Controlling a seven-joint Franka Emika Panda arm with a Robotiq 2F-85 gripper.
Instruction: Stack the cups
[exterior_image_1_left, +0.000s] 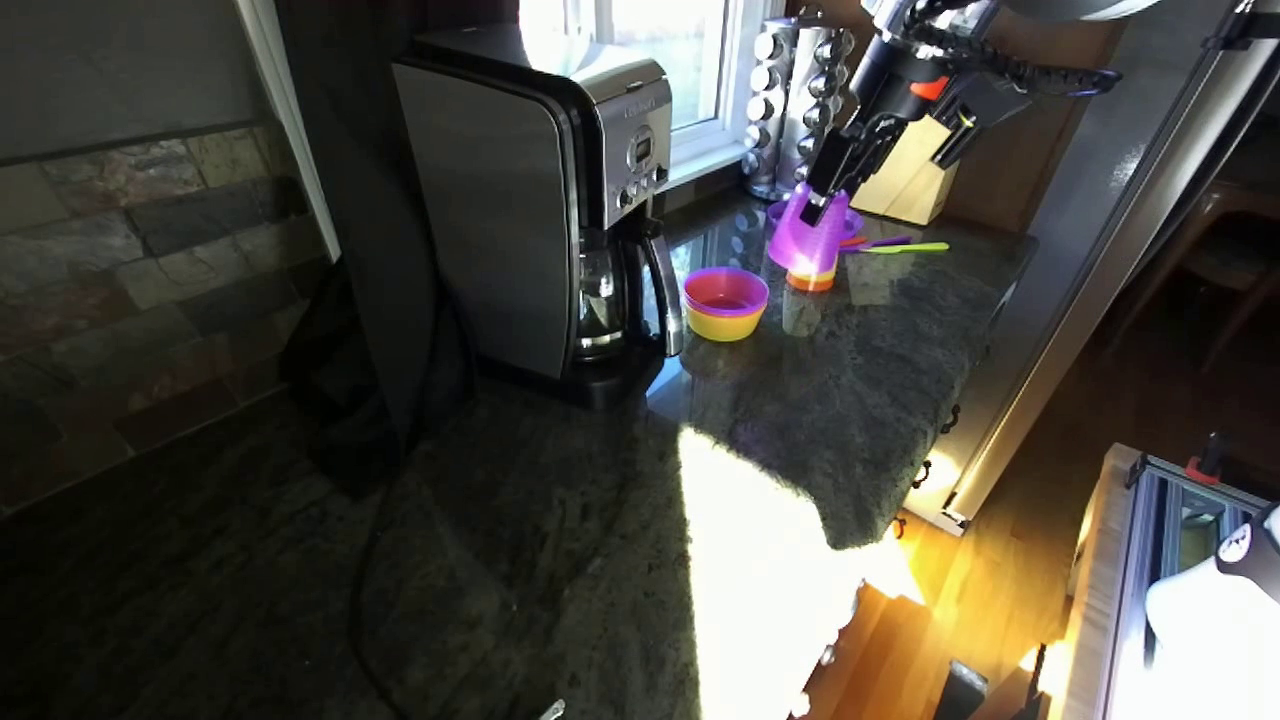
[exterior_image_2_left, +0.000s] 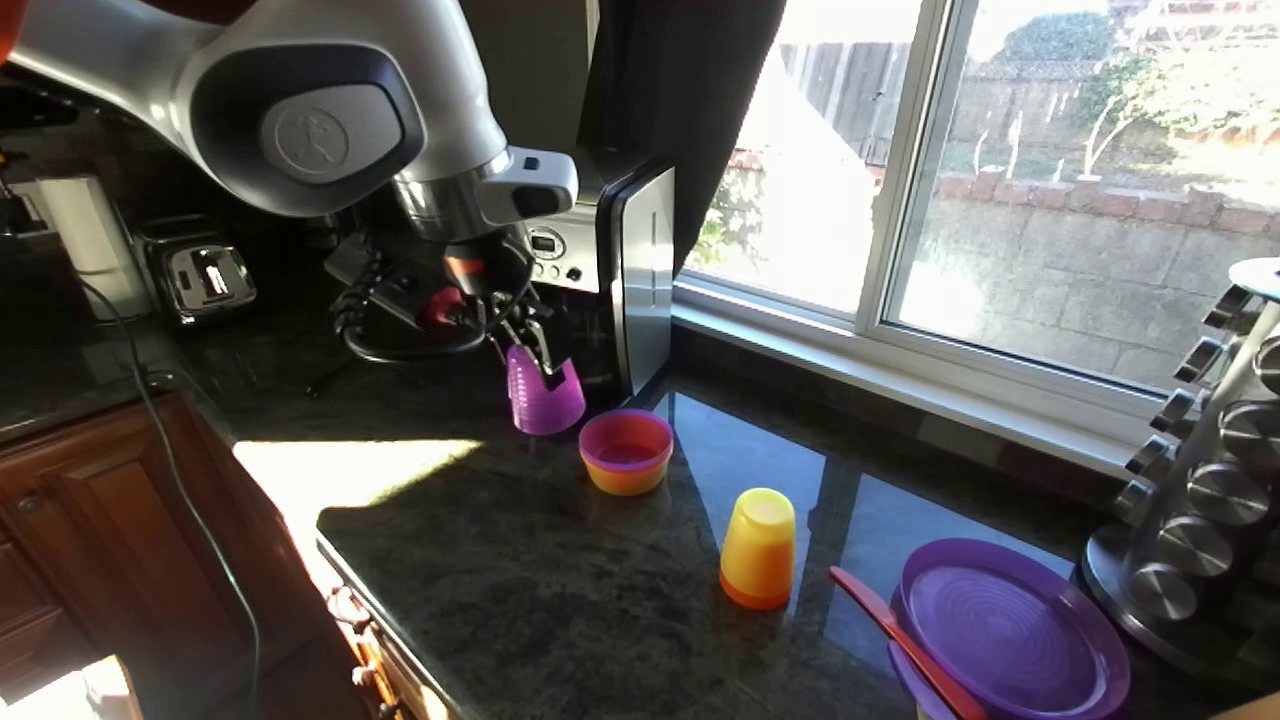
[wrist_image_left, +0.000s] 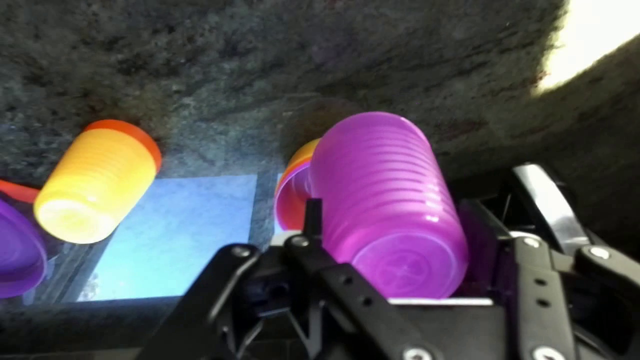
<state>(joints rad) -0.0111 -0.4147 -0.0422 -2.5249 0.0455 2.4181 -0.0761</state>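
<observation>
Wrist view | got my end effector (wrist_image_left: 396, 217) partway spread, pinching an upside-down purple cup (wrist_image_left: 385, 190) | yellow cup (wrist_image_left: 97, 182) upside down too, orange showing at its rim

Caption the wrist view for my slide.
Gripper holds a purple cup upside down; inverted yellow cup stands on dark counter.

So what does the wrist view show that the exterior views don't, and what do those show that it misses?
Only the wrist view shows the faint markings on the base of the magenta cup.

Only the exterior views show the spice rack, the window and the robot's white arm.

All share that cup, mouth down between the fingers; the yellow cup, upside down with orange at its lower edge; and the nested bowls.
</observation>
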